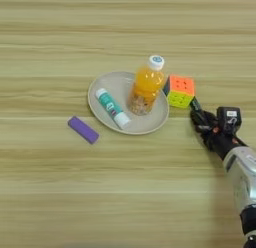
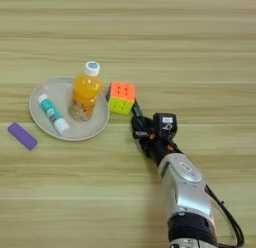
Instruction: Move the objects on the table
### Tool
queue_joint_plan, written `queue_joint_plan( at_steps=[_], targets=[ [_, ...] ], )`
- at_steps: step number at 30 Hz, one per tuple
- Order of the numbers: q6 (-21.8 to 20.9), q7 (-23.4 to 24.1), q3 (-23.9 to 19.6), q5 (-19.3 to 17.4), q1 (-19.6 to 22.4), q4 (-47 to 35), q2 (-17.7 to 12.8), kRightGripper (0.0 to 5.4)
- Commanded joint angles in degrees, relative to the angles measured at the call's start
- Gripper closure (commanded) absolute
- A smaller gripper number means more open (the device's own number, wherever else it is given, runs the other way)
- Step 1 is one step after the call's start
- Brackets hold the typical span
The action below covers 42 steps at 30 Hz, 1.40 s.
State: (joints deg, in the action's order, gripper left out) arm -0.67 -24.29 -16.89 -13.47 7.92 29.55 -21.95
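A small orange juice bottle (image 1: 146, 84) with a white cap stands upright on the right side of a round beige plate (image 1: 102, 89). The multicoloured puzzle cube (image 1: 180, 91) sits on the table (image 1: 125, 192) just right of the plate, close to the bottle. My right gripper (image 2: 140, 123) is just below and right of the cube, its black fingers holding nothing. The gripper's fingertip points up at the cube's near corner and is almost touching it. The silver forearm (image 2: 184, 184) comes in from the bottom edge.
A white and teal tube (image 1: 112, 108) lies slanted on the plate's left half. A purple block (image 1: 83, 129) lies on the wood left of and below the plate.
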Motion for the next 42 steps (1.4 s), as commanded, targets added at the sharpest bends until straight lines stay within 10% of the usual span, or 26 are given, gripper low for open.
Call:
queue_joint_plan(
  at_steps=[1, 32, 42],
  targets=[
    [-0.82, 0.61, 0.09, 0.81, 0.89, -2.12, -1.39, 3.33],
    [-4.31, 1.67, -0.15, 1.61, -0.01, -13.34, -0.26, 0.09],
    [-4.65, 1.36, 0.74, 1.76, -0.2, -13.87, -0.1, 0.04]
  ],
)
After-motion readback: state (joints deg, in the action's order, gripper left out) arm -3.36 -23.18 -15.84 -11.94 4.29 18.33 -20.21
